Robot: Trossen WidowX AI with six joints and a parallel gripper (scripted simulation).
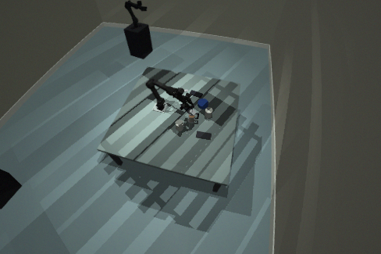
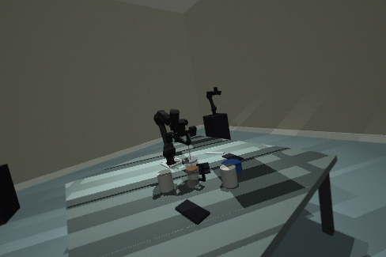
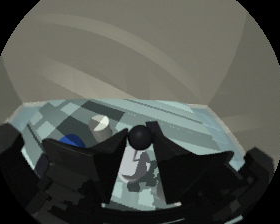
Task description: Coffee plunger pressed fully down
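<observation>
Right now the black pincer (image 3: 139, 141) is pinching the round black knob of the coffee plunger (image 3: 139, 137), one finger on either side. The glass coffee press with brown liquid (image 2: 192, 176) stands upright on the striped grey worktop (image 2: 119, 221), between a pale cylindrical cup (image 2: 165, 181) and a white canister (image 2: 228, 175). Near them lies a flat black slab (image 2: 192, 211).

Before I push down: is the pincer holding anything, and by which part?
Yes. The pincer is shut on the plunger knob, the black ball atop the coffee press.
</observation>
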